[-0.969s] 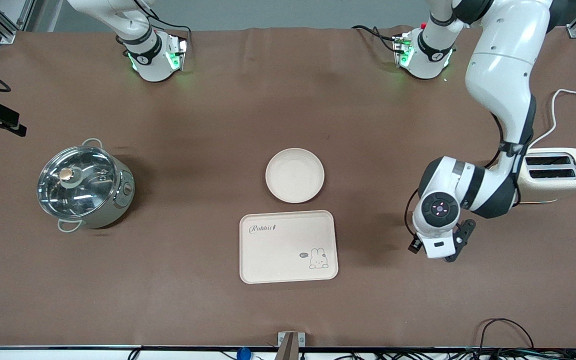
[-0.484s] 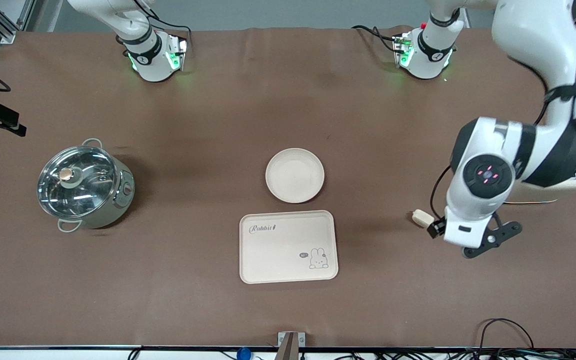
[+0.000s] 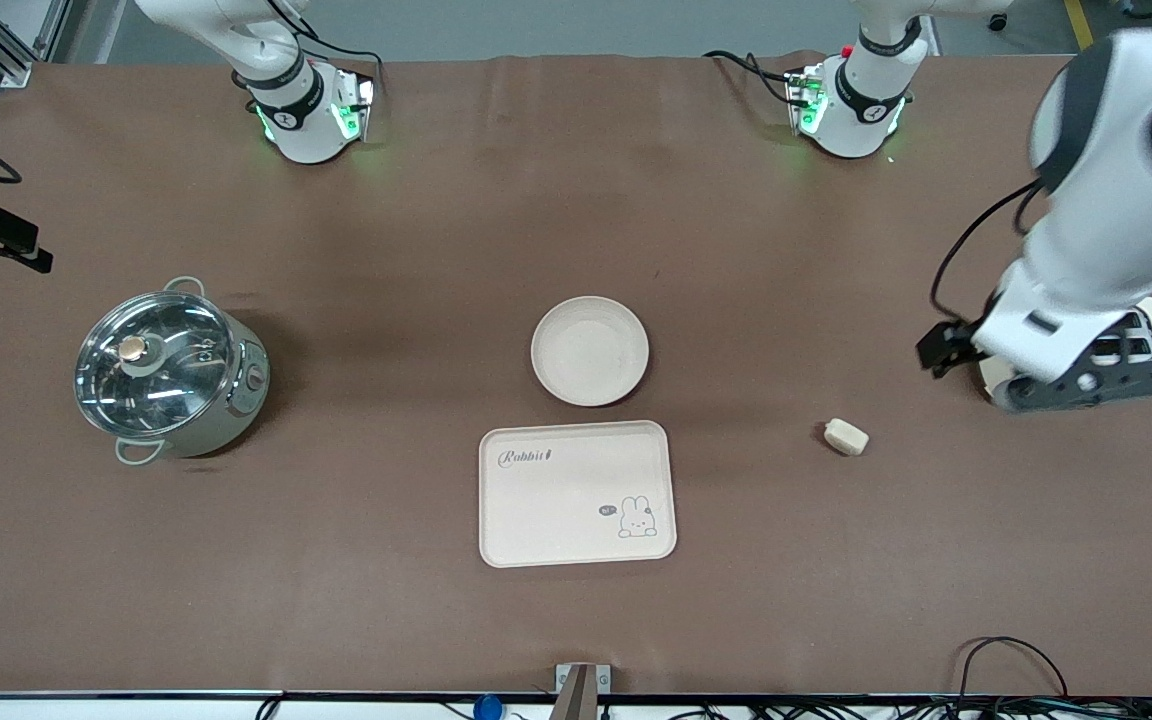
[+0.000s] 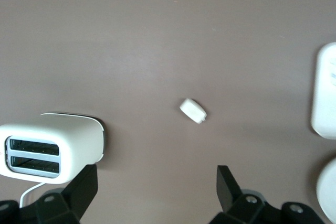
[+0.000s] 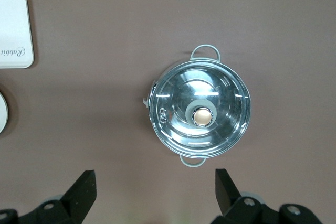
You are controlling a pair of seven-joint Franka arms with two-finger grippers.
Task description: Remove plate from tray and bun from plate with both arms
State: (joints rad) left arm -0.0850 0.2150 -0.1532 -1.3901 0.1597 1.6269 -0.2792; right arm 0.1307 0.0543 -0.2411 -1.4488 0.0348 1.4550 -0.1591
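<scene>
The round cream plate [image 3: 590, 351] lies mid-table, just farther from the front camera than the rabbit tray [image 3: 577, 493]. The small pale bun [image 3: 847, 437] lies alone on the brown cloth, between the tray and the toaster; it also shows in the left wrist view as the bun [image 4: 192, 110]. My left gripper [image 3: 1091, 385] hangs open and empty high over the toaster, apart from the bun; in its own view the left gripper [image 4: 156, 192] has bare cloth between its jaws. My right gripper [image 5: 156, 192] is open and empty, high over the cloth beside the pot; it is at the left edge of the front view.
A lidded steel pot [image 3: 168, 372] stands toward the right arm's end of the table, seen from above as the pot [image 5: 199, 108]. A cream toaster [image 4: 52, 148] stands at the left arm's end, with its white cable. Cables lie along the table's near edge.
The left arm has risen and swung from over the bun toward the toaster, uncovering the bun on the cloth. Plate, tray and pot have not moved.
</scene>
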